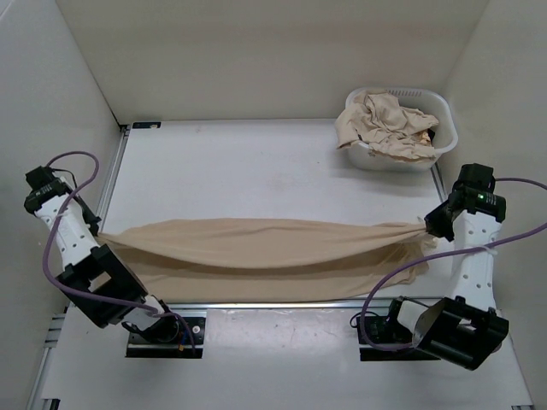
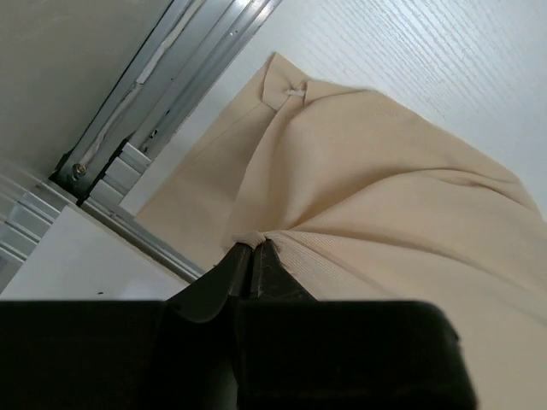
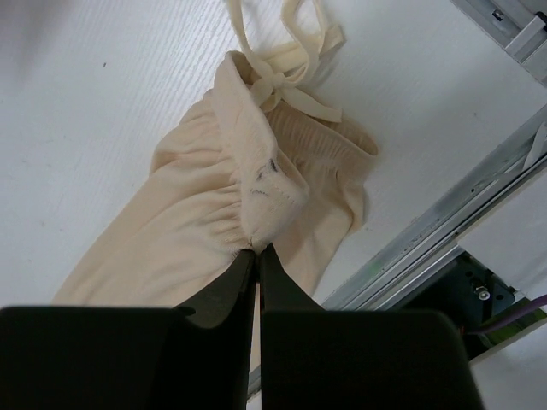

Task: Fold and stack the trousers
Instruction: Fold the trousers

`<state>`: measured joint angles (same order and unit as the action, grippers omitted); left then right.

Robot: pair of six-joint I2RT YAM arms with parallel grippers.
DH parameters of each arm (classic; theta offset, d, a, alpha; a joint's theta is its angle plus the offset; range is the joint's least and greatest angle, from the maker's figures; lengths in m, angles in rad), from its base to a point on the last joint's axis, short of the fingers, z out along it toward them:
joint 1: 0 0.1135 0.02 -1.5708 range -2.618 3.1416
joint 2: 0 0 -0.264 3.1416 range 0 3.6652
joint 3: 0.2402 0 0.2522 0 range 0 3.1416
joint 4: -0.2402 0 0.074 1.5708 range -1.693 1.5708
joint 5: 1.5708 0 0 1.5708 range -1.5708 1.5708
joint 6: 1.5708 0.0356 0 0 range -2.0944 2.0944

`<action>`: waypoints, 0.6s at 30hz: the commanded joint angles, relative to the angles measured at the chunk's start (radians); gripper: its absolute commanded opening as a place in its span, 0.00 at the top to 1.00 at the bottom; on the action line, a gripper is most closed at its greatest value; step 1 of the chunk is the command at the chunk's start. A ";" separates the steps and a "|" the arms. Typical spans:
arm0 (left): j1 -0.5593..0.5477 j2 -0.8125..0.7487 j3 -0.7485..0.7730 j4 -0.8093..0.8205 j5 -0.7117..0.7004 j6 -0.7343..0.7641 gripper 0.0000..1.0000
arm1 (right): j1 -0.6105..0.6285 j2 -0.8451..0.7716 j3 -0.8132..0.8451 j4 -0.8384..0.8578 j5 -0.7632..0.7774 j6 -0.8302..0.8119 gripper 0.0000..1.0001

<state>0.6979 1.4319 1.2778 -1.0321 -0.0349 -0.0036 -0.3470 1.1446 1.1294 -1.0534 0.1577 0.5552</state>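
Observation:
One pair of tan trousers (image 1: 256, 248) is stretched left to right across the near half of the table, sagging in the middle. My left gripper (image 1: 104, 237) is shut on the leg-end; the left wrist view shows the fabric (image 2: 376, 188) pinched at its tips (image 2: 251, 246). My right gripper (image 1: 425, 225) is shut on the gathered waistband (image 3: 265, 184), with the drawstring (image 3: 282, 73) trailing beyond it; its tips (image 3: 256, 250) are closed on the cloth. More tan trousers (image 1: 389, 124) lie crumpled in the basket.
A white slotted laundry basket (image 1: 447, 130) stands at the back right. Aluminium rails run along the left edge (image 2: 154, 94) and the near edge (image 3: 427, 231). White walls enclose the table on three sides.

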 commanded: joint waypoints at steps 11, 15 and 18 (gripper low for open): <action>0.023 -0.045 0.263 0.041 -0.065 0.004 0.86 | -0.015 -0.005 0.088 -0.121 0.014 0.050 1.00; 0.048 -0.152 0.045 0.050 -0.127 0.004 0.86 | -0.015 -0.150 -0.151 -0.148 -0.055 0.103 1.00; 0.103 -0.208 -0.122 0.088 -0.149 0.004 0.86 | -0.015 -0.222 -0.309 -0.148 -0.032 0.133 1.00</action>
<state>0.7540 1.2716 1.2846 -0.9638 -0.1154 -0.0010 -0.3565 0.9630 0.9394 -1.1439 0.1246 0.6357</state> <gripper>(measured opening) 0.148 0.009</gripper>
